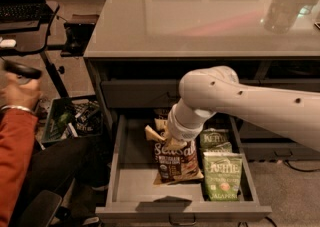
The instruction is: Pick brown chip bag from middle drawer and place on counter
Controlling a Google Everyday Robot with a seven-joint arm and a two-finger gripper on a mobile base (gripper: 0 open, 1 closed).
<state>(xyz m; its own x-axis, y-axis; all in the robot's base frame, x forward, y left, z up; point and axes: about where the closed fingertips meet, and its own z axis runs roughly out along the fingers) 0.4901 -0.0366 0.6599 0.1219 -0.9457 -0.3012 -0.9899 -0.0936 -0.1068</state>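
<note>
The brown chip bag [174, 160], dark with white "Sea Salt" script, hangs tilted over the open middle drawer [131, 186]; its shadow falls on the drawer floor near the front. My gripper [167, 140] is at the bag's crumpled cream top, shut on it, mostly covered by my white wrist. My arm reaches in from the right, just under the counter's front edge. The glossy grey counter [200, 16] spans the top of the view above the drawers.
Two green Kettle bags [222, 177] stand in the drawer right of the brown bag, and another bag lies behind it. A closed drawer front [135, 93] sits above. At left are a person in a red sleeve [15, 151], a laptop desk [25, 31] and a floor bin [70, 118].
</note>
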